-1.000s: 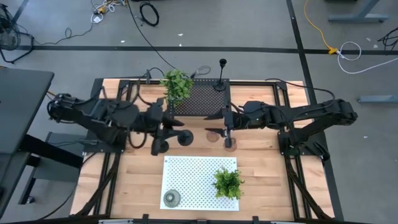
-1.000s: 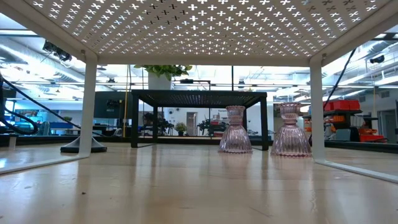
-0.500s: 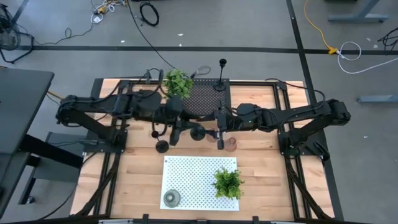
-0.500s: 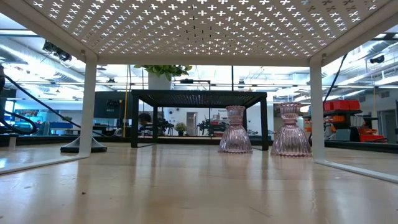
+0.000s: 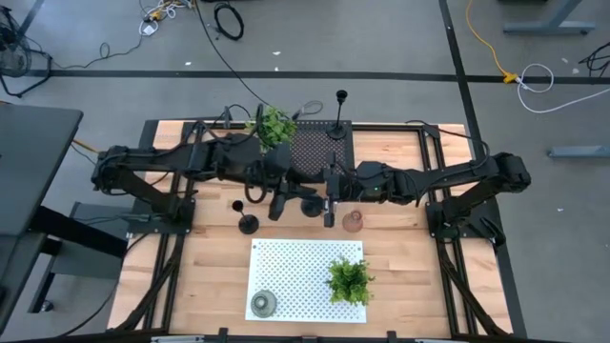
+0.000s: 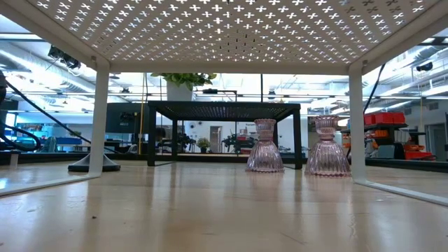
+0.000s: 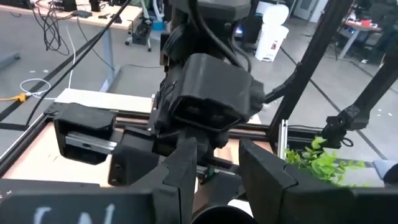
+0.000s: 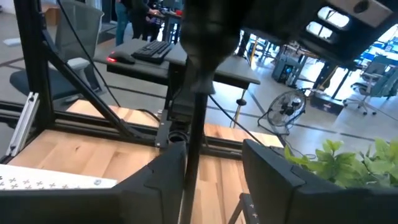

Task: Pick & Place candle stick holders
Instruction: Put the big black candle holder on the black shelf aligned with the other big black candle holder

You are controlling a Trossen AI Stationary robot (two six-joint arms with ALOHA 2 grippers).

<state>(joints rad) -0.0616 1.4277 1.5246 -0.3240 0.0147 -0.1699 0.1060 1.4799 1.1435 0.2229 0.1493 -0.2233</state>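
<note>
My left gripper [image 5: 284,203] is shut on a slim black candle stick holder, whose round base [image 5: 310,205] shows in the high view. My right gripper [image 8: 214,149] faces it, open, with one finger on each side of the holder's thin stem [image 8: 194,118]. A second black holder [image 5: 248,224] stands on its base on the table to the left. A third [image 5: 340,124] stands on the black mesh rack [image 5: 315,152]. Two pink glass holders [image 6: 264,147] [image 6: 325,147] stand on the table. An olive-green one [image 5: 263,304] sits on the white rack [image 5: 305,276]. My left gripper holds the black holder with its fingers about level, coming from the table's left. A round black part [image 7: 217,214] sits low between the fingers, and the place of grip is hidden by the gripper. The stem stands upright. No base of this holder shows on the table in the low view. My right gripper has the stem close beside one finger [image 8: 174,168]; whether it touches the stem, I cannot tell.
One leafy plant [image 5: 274,129] stands by the mesh rack's left end, and another [image 5: 350,279] stands on the white rack. The white rack's legs [image 6: 99,115] stand near the front. The two arms meet nose to nose over the table's middle.
My left gripper has carried its black holder toward the table's right, up to my right gripper. My right gripper has moved toward the table's left to meet it, away from above the pink holder. The black holder on the table at the left has stayed put.
</note>
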